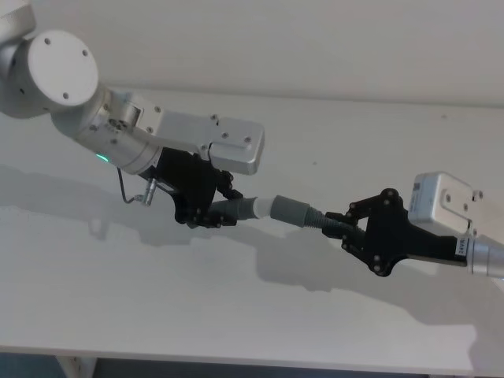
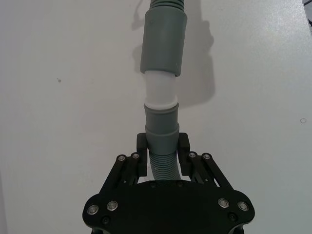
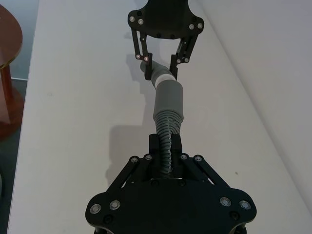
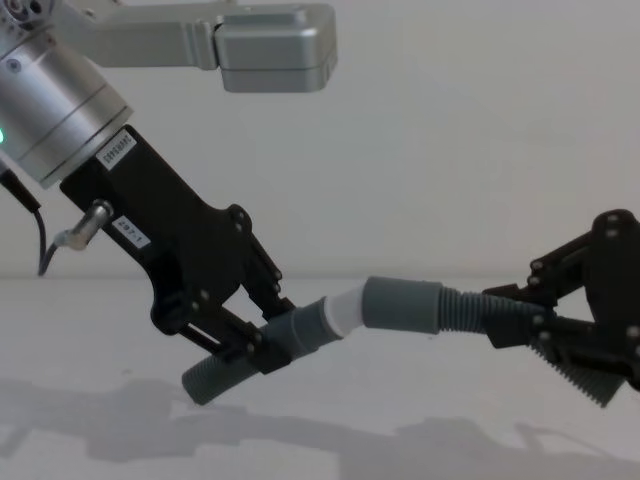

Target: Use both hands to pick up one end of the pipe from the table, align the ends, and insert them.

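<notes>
Left pincer [image 2: 163,151]: clamped on spigot hose [image 2: 162,131], held above bench [image 2: 58,122]. Right pincer [image 3: 165,148]: clamped on socket hose [image 3: 168,105]. Spigot [image 2: 160,88] partly entered. Risk: angled pieces may jam or slip.

- The left pipe piece [image 1: 232,210] is dark grey, with a ribbed middle and a smooth cuff. It is lifted above the table [image 1: 260,315]. Its white spigot tip [image 1: 261,208] points toward 3 o'clock in the head view.
- The right pipe piece [image 1: 303,213] is also grey and ribbed, and it is held in the air too. Its wide socket cuff [image 1: 290,209] faces 9 o'clock.
- The white tip enters the mouth of the socket cuff; part of the white still shows between both cuffs.
</notes>
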Motion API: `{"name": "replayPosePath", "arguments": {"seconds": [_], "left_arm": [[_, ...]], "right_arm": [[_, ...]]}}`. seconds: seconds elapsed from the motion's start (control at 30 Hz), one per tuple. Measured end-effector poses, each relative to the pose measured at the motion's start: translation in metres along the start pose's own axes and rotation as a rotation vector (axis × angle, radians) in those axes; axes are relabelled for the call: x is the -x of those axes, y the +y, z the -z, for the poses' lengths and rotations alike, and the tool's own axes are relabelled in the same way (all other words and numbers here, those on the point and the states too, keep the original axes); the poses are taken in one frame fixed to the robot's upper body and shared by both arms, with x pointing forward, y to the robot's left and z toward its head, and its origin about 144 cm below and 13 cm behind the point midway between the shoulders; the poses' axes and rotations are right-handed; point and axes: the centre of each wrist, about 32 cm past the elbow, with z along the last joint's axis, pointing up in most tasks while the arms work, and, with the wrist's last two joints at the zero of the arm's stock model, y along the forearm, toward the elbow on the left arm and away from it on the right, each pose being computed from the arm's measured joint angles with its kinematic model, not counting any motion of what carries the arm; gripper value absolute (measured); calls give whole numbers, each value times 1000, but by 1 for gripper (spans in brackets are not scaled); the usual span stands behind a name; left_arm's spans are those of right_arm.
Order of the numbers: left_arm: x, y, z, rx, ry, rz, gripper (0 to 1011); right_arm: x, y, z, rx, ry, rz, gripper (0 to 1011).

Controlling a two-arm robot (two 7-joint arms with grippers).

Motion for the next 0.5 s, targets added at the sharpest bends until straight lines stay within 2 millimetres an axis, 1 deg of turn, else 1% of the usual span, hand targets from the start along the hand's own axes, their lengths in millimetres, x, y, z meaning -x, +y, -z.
{"name": "replayPosePath", "arguments": {"seconds": [0.5], "left_arm": [[-2, -1, -3, -14, -16, 7, 354]], "right_arm": [[0, 2, -2, 8, -4, -8, 133]]}}
